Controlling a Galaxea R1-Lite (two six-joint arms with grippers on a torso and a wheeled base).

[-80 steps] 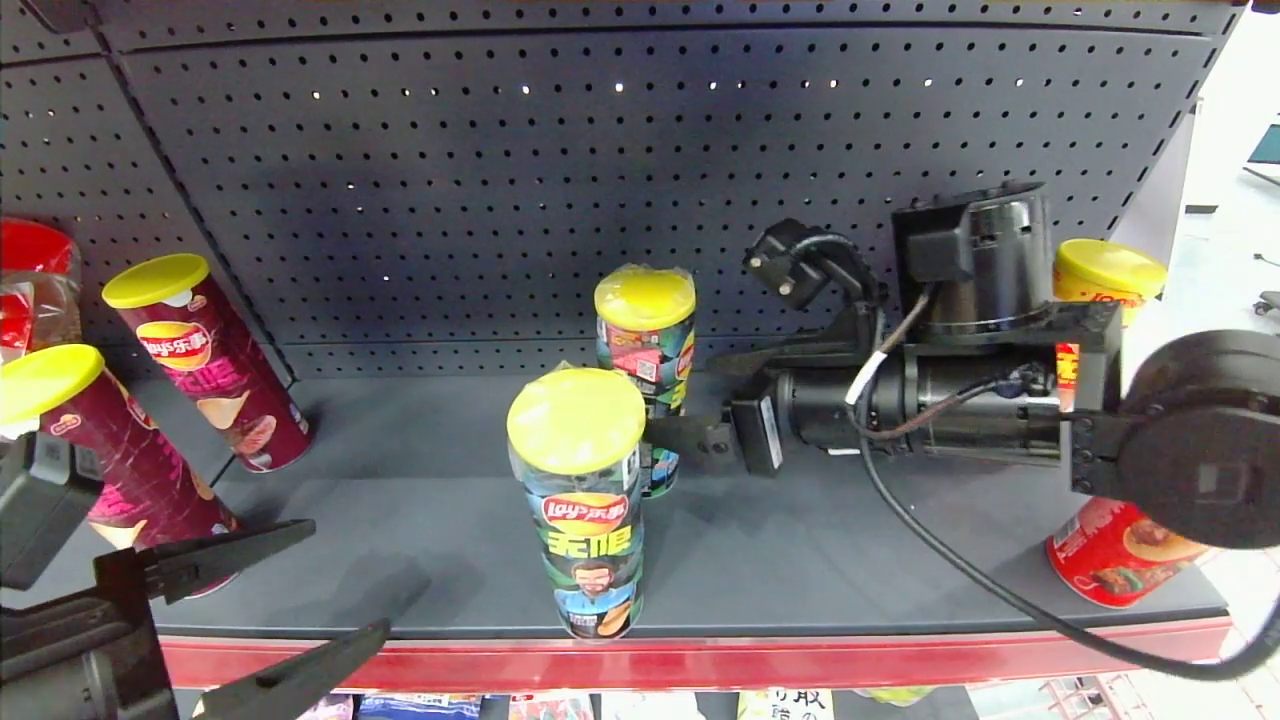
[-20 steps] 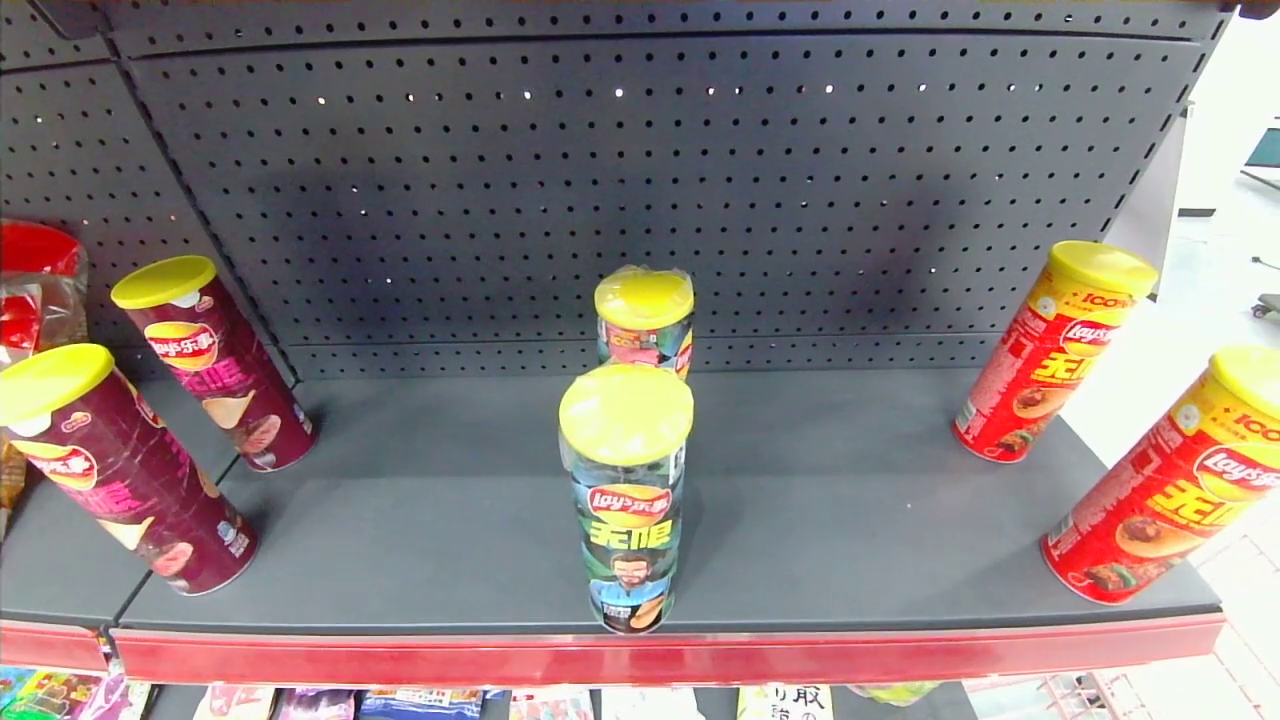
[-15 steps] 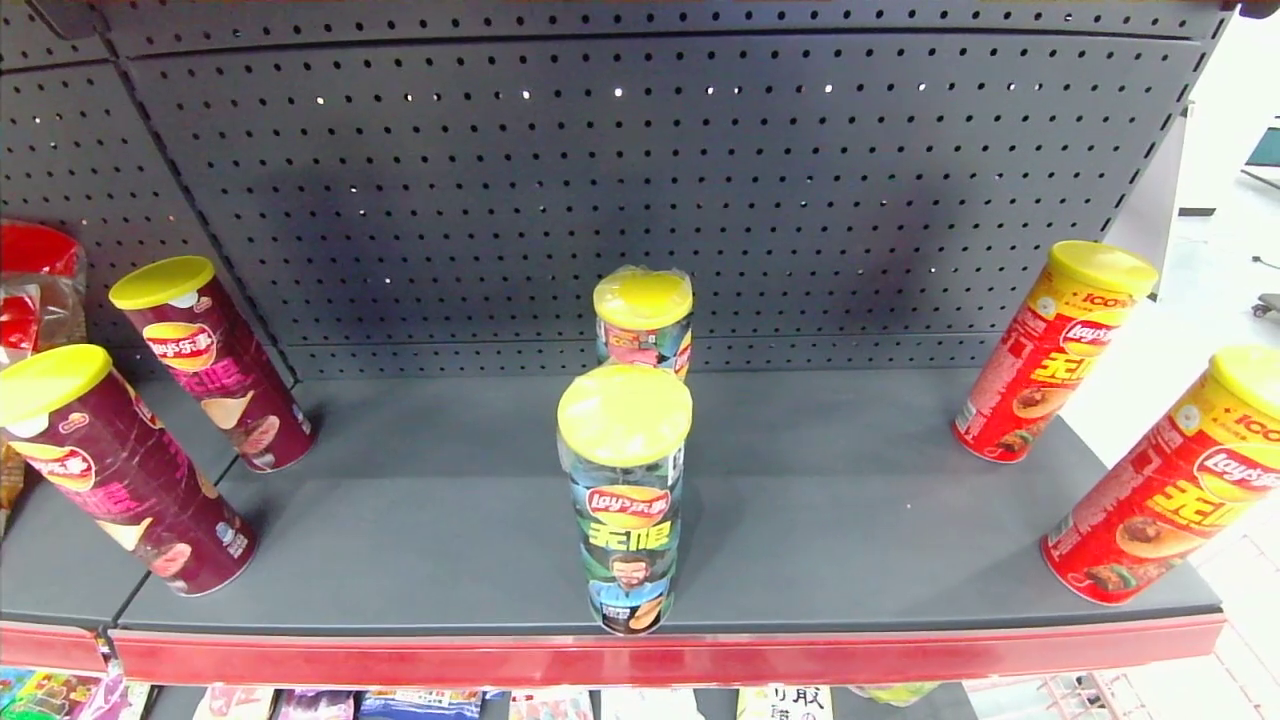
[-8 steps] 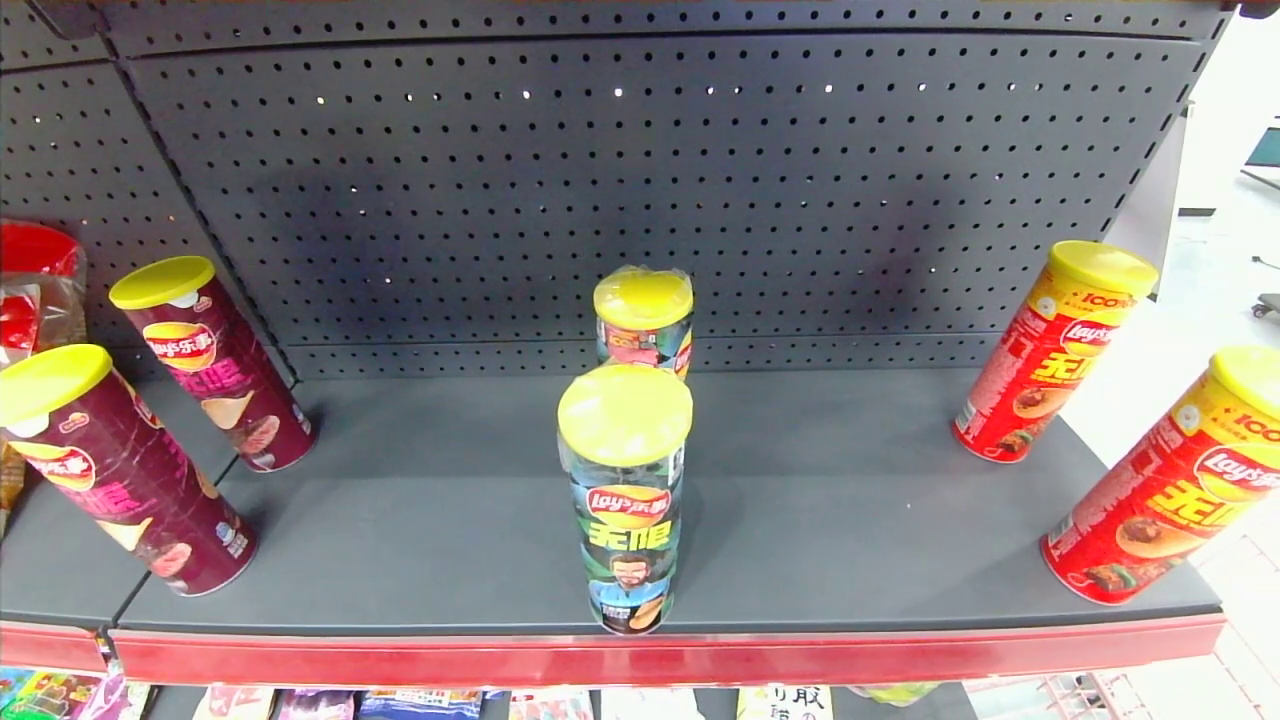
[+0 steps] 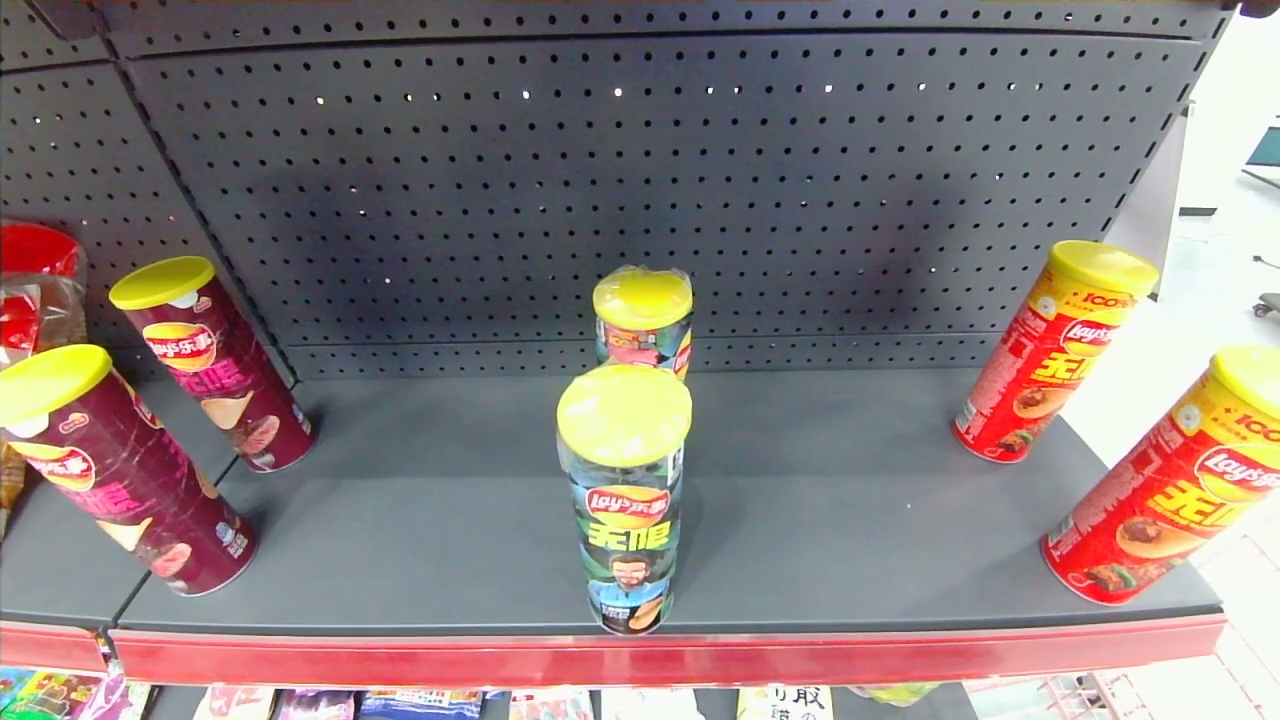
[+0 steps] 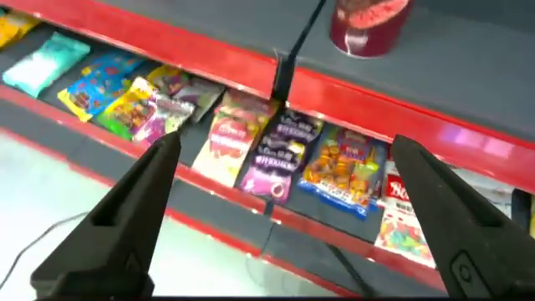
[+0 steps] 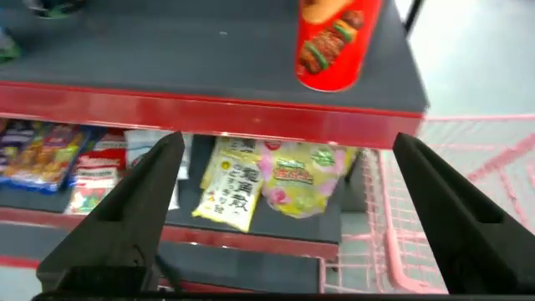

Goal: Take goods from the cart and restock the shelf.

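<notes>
On shelf (image 5: 800,520) 6 cans (image 5: 625,500); L tool (image 6: 286,142), R tool (image 7: 290,138) spread

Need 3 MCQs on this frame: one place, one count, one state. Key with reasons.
1. Where on the shelf are the red cans?
A. left end
B. middle
C. right end

2. How many yellow lids show on it?
A. four
B. six
C. eight

3. The left gripper is:
A. open, empty
B. shut on a can
C. shut on a bag

Key:
1. C, both stand at the right end.
2. B, two maroon cans, two green cans and two red, each with one.
3. A, its fingers are spread wide with nothing between them.
</notes>
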